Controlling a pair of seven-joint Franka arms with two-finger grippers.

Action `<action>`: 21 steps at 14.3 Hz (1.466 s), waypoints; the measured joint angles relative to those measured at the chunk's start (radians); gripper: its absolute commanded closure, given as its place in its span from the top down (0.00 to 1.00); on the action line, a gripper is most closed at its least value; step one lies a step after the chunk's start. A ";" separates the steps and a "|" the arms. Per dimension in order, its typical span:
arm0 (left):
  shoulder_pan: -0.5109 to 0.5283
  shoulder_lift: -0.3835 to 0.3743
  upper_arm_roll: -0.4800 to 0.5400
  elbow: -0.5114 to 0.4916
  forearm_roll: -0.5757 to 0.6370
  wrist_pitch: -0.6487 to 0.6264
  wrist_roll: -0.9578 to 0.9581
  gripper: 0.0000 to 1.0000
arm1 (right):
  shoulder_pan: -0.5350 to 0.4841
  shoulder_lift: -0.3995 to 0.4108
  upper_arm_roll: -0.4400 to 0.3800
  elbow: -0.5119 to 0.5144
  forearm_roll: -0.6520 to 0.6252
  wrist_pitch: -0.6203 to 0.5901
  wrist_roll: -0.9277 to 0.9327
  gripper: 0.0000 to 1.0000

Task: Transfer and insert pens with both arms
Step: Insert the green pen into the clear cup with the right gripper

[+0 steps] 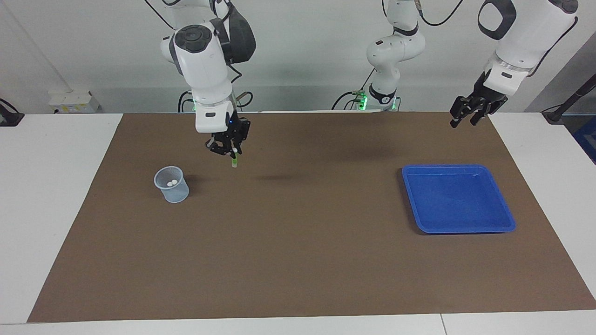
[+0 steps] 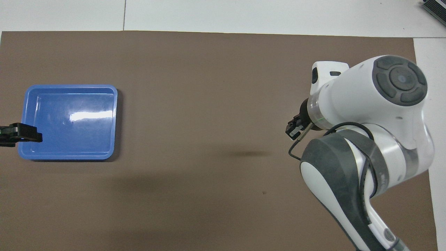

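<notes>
My right gripper (image 1: 232, 152) is shut on a green pen (image 1: 234, 161), which hangs almost straight down from it. It is up over the brown mat, just beside the clear plastic cup (image 1: 172, 185) on the tray's side. Two whitish pen ends (image 1: 172, 182) show inside the cup. From overhead the right arm hides both the cup and the pen, and only the right gripper (image 2: 294, 129) shows. My left gripper (image 1: 467, 118) hangs open and empty, raised over the tray's outer edge at the left arm's end. Only its tip (image 2: 21, 134) shows in the overhead view.
An empty blue tray (image 1: 458, 197) (image 2: 69, 122) lies on the mat (image 1: 298, 260) toward the left arm's end. A smaller white arm base with green lights (image 1: 382, 97) stands at the robots' edge. White tabletop surrounds the mat.
</notes>
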 measured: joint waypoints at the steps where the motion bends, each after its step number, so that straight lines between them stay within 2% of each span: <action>1: 0.000 0.000 0.000 0.004 0.003 0.004 0.002 1.00 | -0.015 -0.007 0.000 -0.003 -0.023 -0.013 -0.049 0.00; 4: 0.000 0.000 0.000 0.007 0.015 0.015 0.003 1.00 | -0.094 -0.018 -0.001 -0.045 -0.039 -0.012 -0.208 0.00; 7: 0.000 0.000 0.000 0.007 0.021 0.033 0.003 1.00 | -0.178 -0.036 -0.001 -0.123 -0.039 0.044 -0.314 0.00; 11: 0.000 0.001 -0.002 0.007 0.022 0.043 0.003 1.00 | -0.208 -0.075 -0.001 -0.226 -0.039 0.138 -0.328 0.02; 16: 0.000 0.001 -0.002 0.007 0.022 0.063 0.003 1.00 | -0.232 -0.108 -0.001 -0.361 -0.040 0.318 -0.328 0.03; 17: 0.000 0.002 -0.002 0.007 0.022 0.063 -0.001 1.00 | -0.237 -0.108 -0.001 -0.376 -0.040 0.344 -0.328 0.15; 18: -0.001 0.002 -0.004 0.009 0.022 0.063 -0.010 1.00 | -0.240 -0.108 -0.001 -0.387 -0.040 0.361 -0.328 0.21; 20: -0.006 0.008 -0.007 0.023 0.022 0.063 -0.028 1.00 | -0.241 -0.108 -0.001 -0.395 -0.040 0.367 -0.328 0.83; 21: -0.011 0.011 -0.007 0.032 0.022 0.062 -0.032 1.00 | -0.241 -0.108 -0.001 -0.396 -0.040 0.367 -0.328 1.00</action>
